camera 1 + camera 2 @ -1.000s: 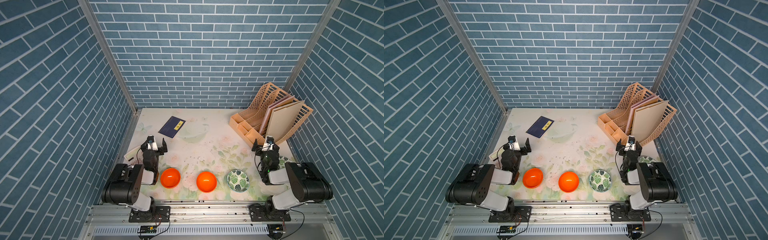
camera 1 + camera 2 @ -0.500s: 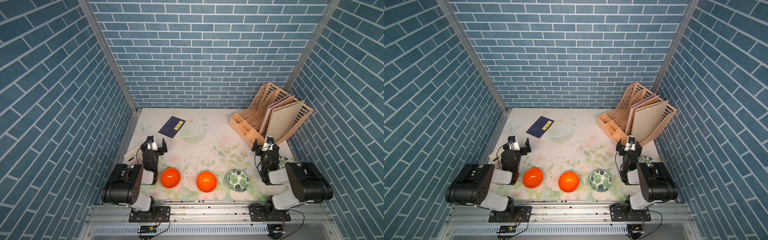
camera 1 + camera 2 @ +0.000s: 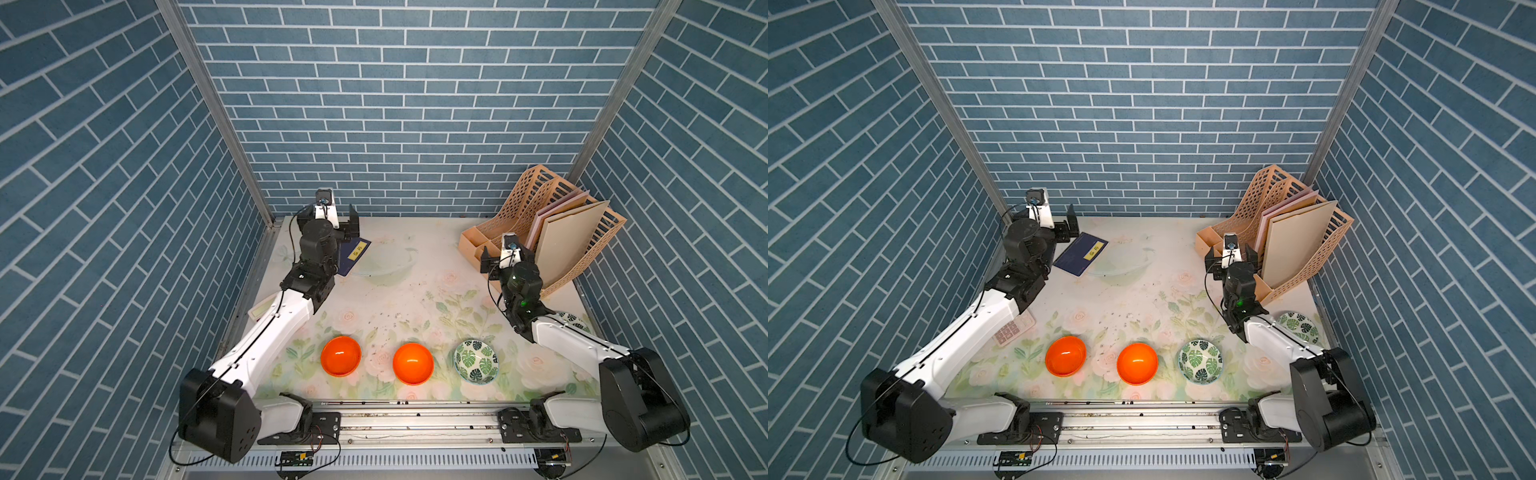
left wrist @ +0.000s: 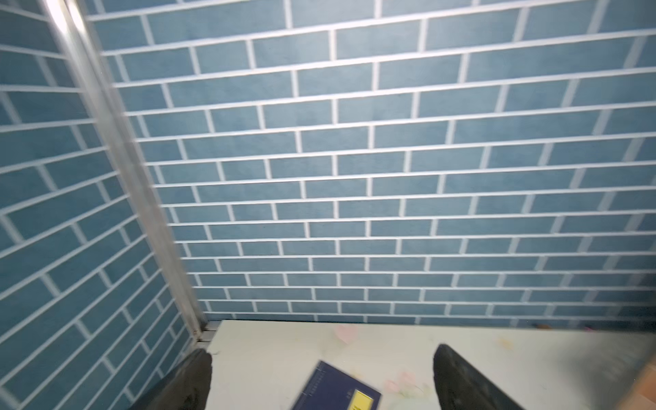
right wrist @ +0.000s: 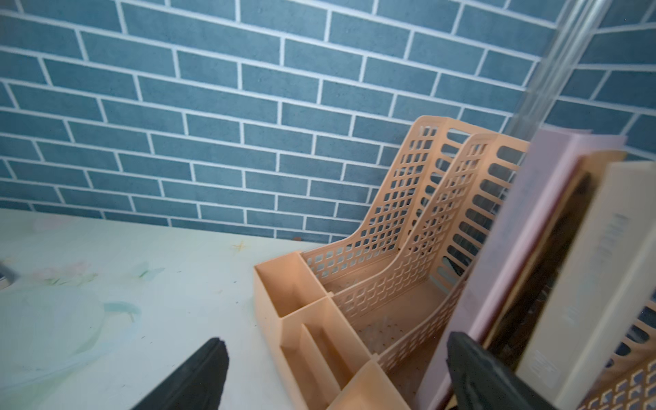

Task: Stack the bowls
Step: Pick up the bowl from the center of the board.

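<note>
Both arms had swung up and out from their folded rest toward the back wall. Left gripper (image 3: 330,219) stood spread wide and empty above the notebook (image 3: 353,257), and right gripper (image 3: 505,259), equally wide and empty, hung near the rack (image 3: 521,195). Along the table's (image 3: 415,266) front edge sat an orange bowl (image 3: 340,356), a second orange bowl (image 3: 413,363) and a leaf bowl (image 3: 476,361), apart and unstacked, with a second leaf bowl (image 3: 1300,328) half hidden beside the right arm.

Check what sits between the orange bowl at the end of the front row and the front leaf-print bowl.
The other orange bowl sits there, apart from both the end orange bowl and the front leaf-print bowl; both top views show it.
</note>
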Robot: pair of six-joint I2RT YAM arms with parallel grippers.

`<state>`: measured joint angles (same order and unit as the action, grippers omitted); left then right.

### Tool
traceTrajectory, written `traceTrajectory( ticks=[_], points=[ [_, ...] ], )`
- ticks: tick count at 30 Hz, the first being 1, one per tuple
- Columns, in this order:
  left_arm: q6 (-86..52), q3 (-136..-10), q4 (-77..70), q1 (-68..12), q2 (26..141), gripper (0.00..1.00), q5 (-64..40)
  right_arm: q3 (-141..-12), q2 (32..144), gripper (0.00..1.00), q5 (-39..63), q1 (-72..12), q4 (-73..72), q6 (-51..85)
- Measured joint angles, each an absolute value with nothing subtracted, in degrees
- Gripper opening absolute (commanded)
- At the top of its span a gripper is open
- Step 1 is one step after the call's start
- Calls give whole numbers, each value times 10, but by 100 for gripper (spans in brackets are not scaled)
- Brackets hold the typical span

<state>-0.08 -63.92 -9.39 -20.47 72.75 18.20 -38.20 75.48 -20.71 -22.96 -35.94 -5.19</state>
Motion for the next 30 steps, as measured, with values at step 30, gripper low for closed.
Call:
traceTrajectory(
  ticks=[30],
  points=[
    [-658, -427, 501, -258, 536, 77, 138, -497, 851, 100, -223, -296, -133, -28]
  ],
)
